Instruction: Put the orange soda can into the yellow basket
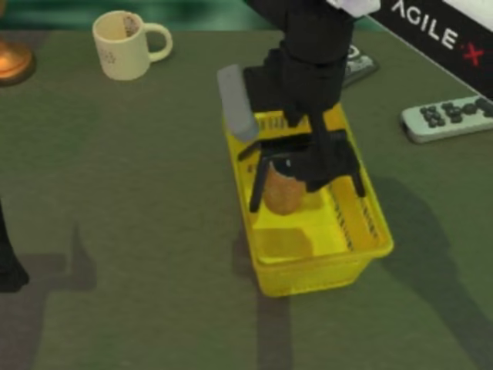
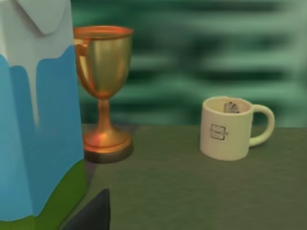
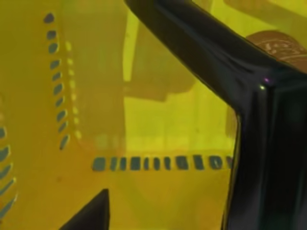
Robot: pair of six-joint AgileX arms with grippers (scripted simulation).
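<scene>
Top view: the can (image 1: 283,191) is held in the right claw (image 1: 289,181), clamped from above inside the basket (image 1: 308,266), low enough that a release should drop it safely; the left arm (image 1: 9,266) is parked at the desk's left edge, its claw state unreadable.

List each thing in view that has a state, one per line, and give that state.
orange soda can: inside the basket, under the right gripper.
yellow basket: upright, handle folded down.
cream mug: upright, looks empty.
gold goblet: upright.
milk carton: upright, closed.
right gripper: low in the basket at the can.
left arm: parked at the table's left edge.
</scene>
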